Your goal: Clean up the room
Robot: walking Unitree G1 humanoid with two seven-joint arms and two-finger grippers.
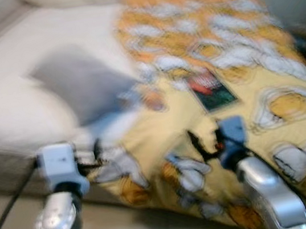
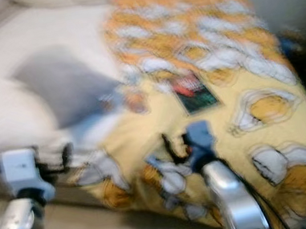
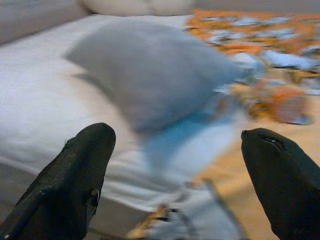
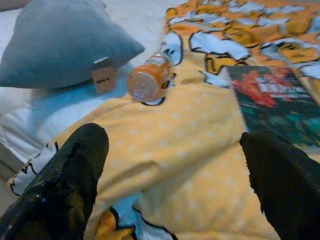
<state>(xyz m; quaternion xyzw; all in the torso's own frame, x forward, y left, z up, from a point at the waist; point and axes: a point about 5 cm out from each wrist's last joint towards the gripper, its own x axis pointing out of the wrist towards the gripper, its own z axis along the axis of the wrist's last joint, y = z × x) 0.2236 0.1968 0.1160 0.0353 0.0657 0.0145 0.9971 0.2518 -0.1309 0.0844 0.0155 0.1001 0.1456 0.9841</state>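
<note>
Nothing looks tidied yet: an orange bottle [image 4: 146, 81], a book [image 4: 272, 102] and a grey pillow [image 4: 60, 42] lie on the bed [image 1: 2, 108]; both grippers [image 3: 175, 165] [image 4: 172, 170] hover with fingers wide, empty.

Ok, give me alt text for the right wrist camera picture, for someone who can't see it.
The right tool, open, hovers over a yellow blanket on a bed. Ahead lie an orange bottle on its side, a grey pillow with a tag beside it, and a dark green book.
</note>
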